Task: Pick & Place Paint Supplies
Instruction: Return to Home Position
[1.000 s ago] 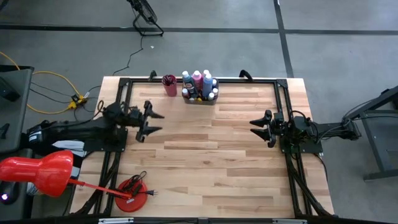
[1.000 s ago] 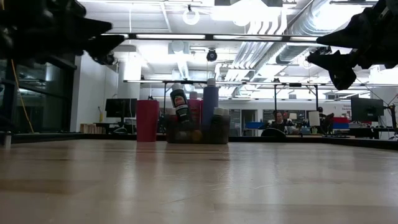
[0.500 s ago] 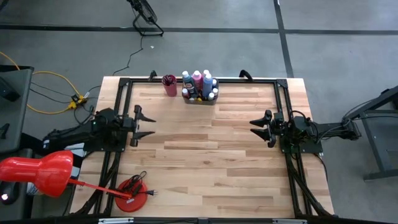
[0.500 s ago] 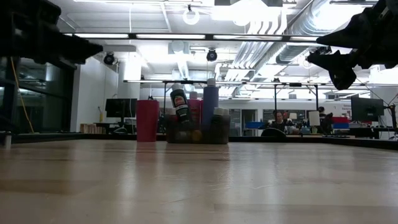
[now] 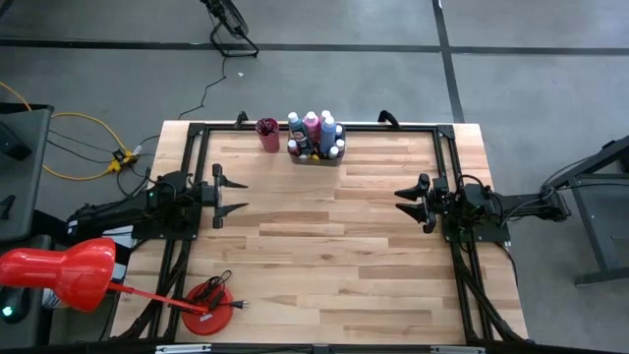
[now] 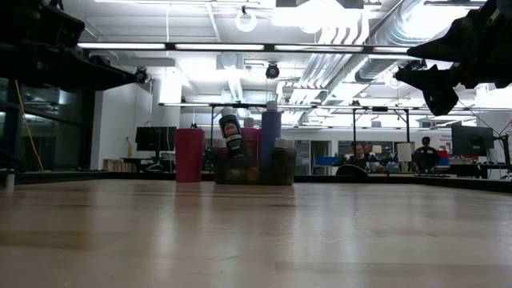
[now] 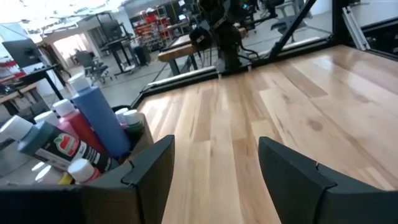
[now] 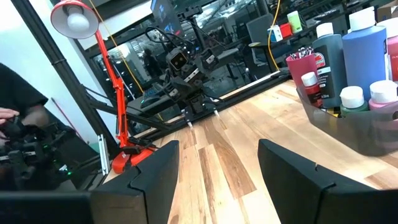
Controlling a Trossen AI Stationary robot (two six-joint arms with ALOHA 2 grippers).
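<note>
Nearest you, bare boards of the wooden table [image 5: 324, 275] stretch well short of the grey tray [image 5: 316, 161]. Farther in, the left gripper [image 5: 234, 195] hangs above the boards, well apart from the tray, on its left and nearer side. Its two fingers are spread wide and hold nothing. The right gripper [image 5: 400, 203] hangs opposite it, well apart from the tray on its right and nearer side, its fingers also spread wide and empty. Farthest from you, the tray sits at the table's far edge with the paint bottles [image 5: 313, 126] standing upright and packed close inside it. Just beside the tray, on its left, stands the pink cup [image 5: 267, 136], and the paintbrushes [image 8: 303, 53] stand bunched in it; you cannot tell whether cup and tray touch. You can see no supplies outside the tray and the cup. The bottles look light, smooth and slightly squeezable, so they are probably best gripped around the body below the cap. The brushes look thin, stiff and apt to roll, so mid-handle is likely the surest hold.
</note>
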